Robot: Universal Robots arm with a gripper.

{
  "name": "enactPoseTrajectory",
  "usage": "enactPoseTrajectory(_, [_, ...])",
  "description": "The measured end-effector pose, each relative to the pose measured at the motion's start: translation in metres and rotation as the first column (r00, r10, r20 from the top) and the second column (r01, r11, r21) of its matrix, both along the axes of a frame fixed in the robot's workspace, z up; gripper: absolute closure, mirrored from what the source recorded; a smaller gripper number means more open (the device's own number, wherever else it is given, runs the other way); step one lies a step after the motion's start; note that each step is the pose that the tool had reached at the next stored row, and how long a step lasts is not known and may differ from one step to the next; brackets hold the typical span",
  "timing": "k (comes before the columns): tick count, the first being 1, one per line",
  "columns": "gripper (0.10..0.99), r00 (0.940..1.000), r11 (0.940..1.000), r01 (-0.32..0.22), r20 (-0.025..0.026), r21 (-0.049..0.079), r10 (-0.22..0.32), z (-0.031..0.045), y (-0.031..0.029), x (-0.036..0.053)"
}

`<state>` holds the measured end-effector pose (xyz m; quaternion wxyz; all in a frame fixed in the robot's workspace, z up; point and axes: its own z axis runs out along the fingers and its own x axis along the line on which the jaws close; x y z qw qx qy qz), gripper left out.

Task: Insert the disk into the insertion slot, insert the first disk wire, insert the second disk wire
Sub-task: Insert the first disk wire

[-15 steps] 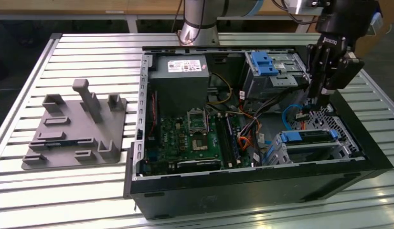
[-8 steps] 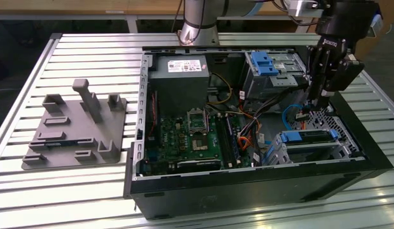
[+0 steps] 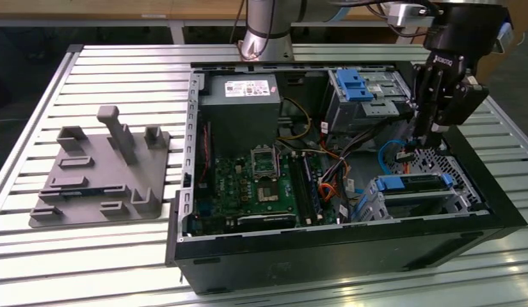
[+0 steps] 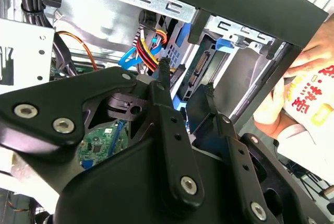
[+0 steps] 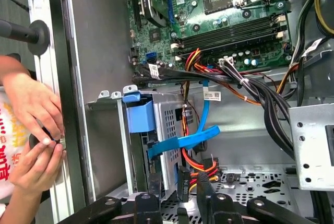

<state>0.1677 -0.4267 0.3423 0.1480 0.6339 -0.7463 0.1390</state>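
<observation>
Disk (image 3: pixel 415 183) sits in the insertion slot (image 5: pixel 168 122), its blue carrier at the slot's mouth. Gripper (image 5: pixel 178 177) hovers just beside the slot's open end, part open, clamping nothing. The black plug (image 5: pixel 183 182) hangs between its fingers (image 5: pixel 155 182), apparently untouched.

My read: the plug is light, rigid plastic, and its red, yellow and black leads are springy. You'd pinch the plug body on its flat sides, never the leads. The blue data wire (image 5: pixel 194 139) crossing the slot is a flat, floppy ribbon that likely kinks easily. The slot is thin perforated sheet metal, so mind the edges. A person's hands (image 5: pixel 34 130) are outside the case wall, beyond the slot.
</observation>
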Motion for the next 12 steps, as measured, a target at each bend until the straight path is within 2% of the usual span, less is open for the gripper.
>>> enactPoseTrajectory(4, [0.698,1.0000,1.0000,0.000,0.0000,-0.006,0.000,-0.0024,0.0000,0.0001])
enactPoseTrajectory(5, [0.769,1.0000,1.0000,0.000,0.0000,-0.008,0.000,-0.0032,0.0000,0.0001])
enactPoseTrajectory(8, [0.769,1.0000,0.9999,0.000,0.0000,-0.016,0.000,-0.0054,0.0001,0.0001])
enactPoseTrajectory(12, [0.769,1.0000,0.9995,0.000,0.0000,-0.033,0.000,-0.0063,0.0020,0.0001])
